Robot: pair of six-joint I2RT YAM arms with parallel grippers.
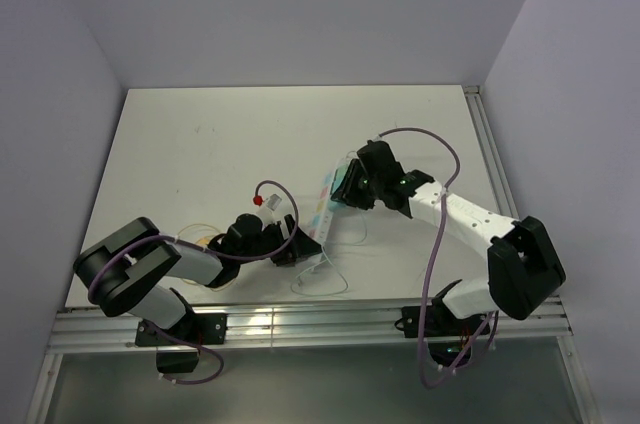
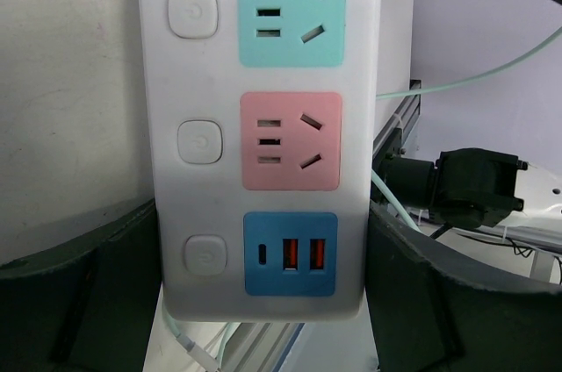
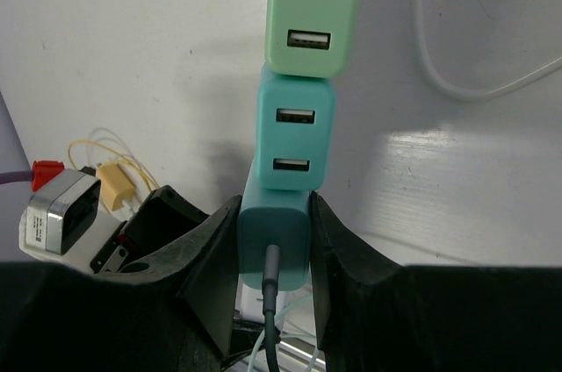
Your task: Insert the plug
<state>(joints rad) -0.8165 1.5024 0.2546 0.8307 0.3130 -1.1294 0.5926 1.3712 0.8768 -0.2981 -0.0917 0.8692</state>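
A white power strip [image 2: 263, 126] has a teal socket, a pink socket and a blue USB panel, all empty. My left gripper [image 2: 263, 280] is shut on its lower end, fingers [image 2: 421, 284] against both sides. In the top view the strip [image 1: 322, 216] lies tilted at the table's middle, with the left gripper [image 1: 288, 247] at its near end. My right gripper [image 3: 274, 249] is shut on a teal plug block [image 3: 274, 232] with a grey cable out of its back. In the top view the right gripper [image 1: 345, 189] is at the strip's far end.
Beyond the held plug, a teal block [image 3: 296, 139] and a green block [image 3: 314, 12], each with two USB ports, stand in line. A small yellow plug with thin yellow wire [image 3: 114, 183] lies left. White cables lie on the table [image 1: 325, 282], and another shows in the right wrist view [image 3: 474, 82].
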